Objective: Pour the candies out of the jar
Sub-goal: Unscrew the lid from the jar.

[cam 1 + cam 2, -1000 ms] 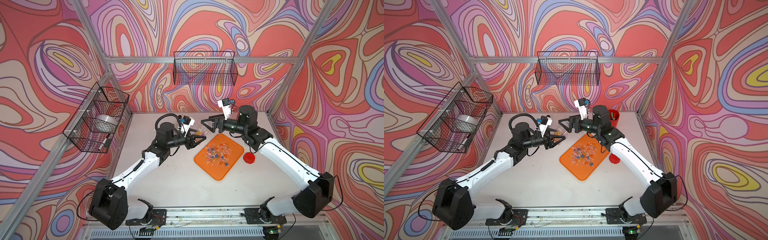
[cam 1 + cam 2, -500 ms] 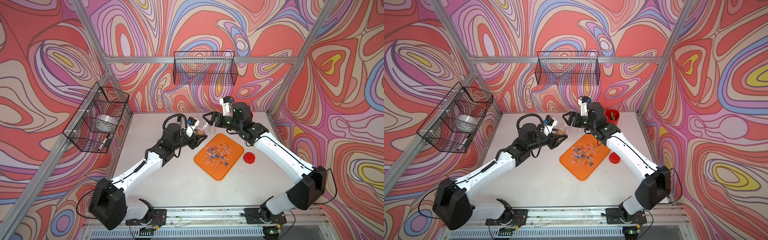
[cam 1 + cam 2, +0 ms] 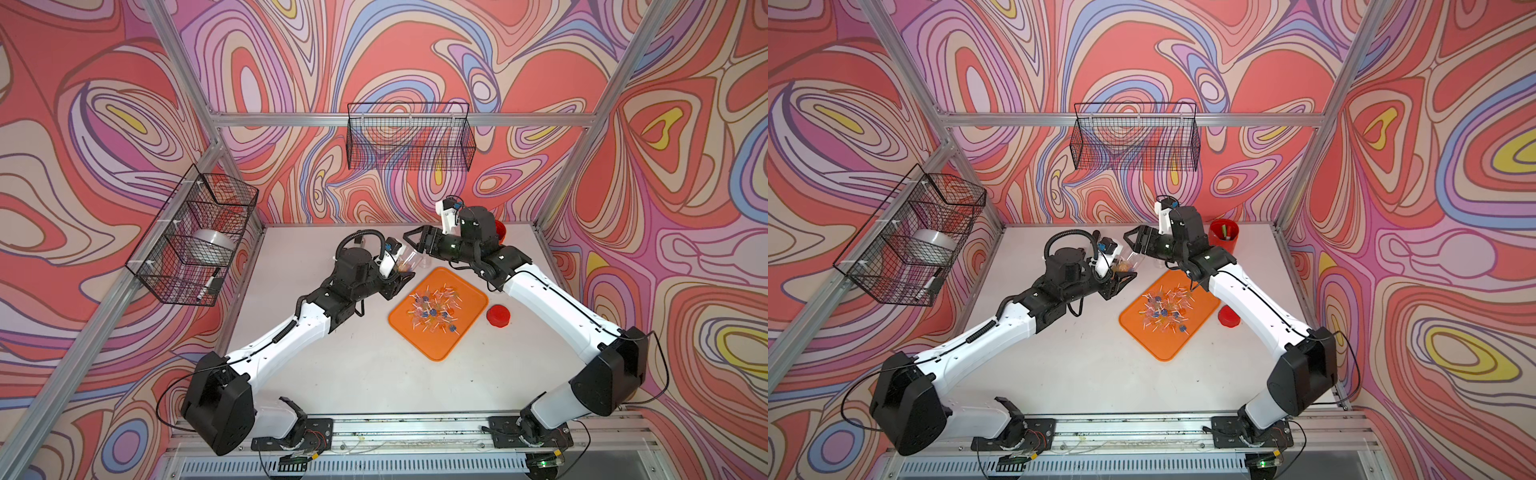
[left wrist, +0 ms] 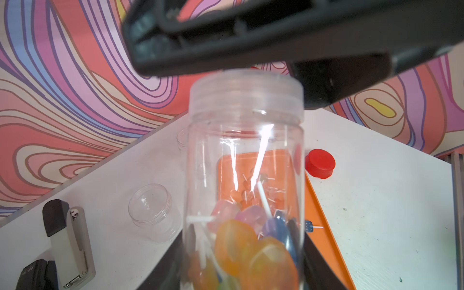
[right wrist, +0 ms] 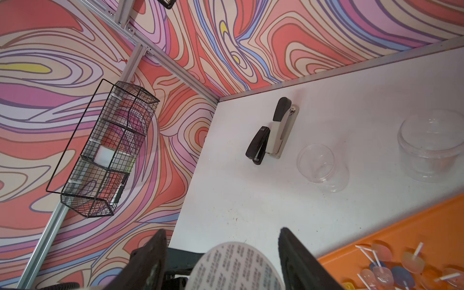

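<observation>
Left wrist view gives the grip best. The left end effector point(image 4: 242, 251) is closed on the lower body of the jar point(image 4: 246, 150), with dark fingers point(image 4: 173, 266) on either side and candies point(image 4: 241, 246) heaped at that end. The right end effector point(image 5: 222, 236) stands partly open astride the lid point(image 4: 247, 93). There is a gap beside one jaw, so I see no clamp on it yet. The jar hangs above the counter point(image 3: 374, 386), just off the back-left corner of the orange tray point(image 3: 436, 353), lid end toward the right arm.

By its looks the jar is thin clear plastic: light, stiff, and smooth enough to spin in a loose pinch. It is best held low on the body, with the lid taken by its ridged rim. The candies are light and loose, but their sticks could bridge at the neck.

Only the right wrist view shows the lid's printed top point(image 5: 236, 266). Both wrist views catch two staplers point(image 5: 281, 128) beyond the tray's back-left corner, which I cannot find in the top views. Both top views show a scattered pile point(image 3: 434, 309) already on the tray and a red cap point(image 3: 498, 316) beside its right edge.
</observation>
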You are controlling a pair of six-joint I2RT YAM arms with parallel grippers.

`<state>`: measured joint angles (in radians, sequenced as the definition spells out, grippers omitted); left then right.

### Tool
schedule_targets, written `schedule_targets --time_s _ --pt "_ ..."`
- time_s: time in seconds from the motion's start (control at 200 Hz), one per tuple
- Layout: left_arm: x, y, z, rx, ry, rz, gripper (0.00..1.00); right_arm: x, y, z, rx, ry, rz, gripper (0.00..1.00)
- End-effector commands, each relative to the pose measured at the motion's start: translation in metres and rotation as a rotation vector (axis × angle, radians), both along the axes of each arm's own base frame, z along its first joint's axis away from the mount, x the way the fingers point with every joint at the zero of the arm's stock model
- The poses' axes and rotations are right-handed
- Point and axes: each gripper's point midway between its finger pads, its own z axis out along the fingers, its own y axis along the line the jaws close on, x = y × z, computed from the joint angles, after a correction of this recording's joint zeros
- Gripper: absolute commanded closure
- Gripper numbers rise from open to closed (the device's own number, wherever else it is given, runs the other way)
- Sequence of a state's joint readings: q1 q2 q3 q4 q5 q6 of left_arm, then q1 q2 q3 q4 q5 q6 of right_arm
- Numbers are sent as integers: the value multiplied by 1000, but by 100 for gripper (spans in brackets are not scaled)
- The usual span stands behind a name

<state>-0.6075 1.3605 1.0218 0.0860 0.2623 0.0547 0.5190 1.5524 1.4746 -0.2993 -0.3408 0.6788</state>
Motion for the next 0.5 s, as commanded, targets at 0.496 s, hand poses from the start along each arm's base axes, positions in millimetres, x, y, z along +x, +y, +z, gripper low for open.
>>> schedule_targets --time_s 0.496 --pt "3 -1 25 -24 -60 14 100 1 0 -29 -66 43 -11 33"
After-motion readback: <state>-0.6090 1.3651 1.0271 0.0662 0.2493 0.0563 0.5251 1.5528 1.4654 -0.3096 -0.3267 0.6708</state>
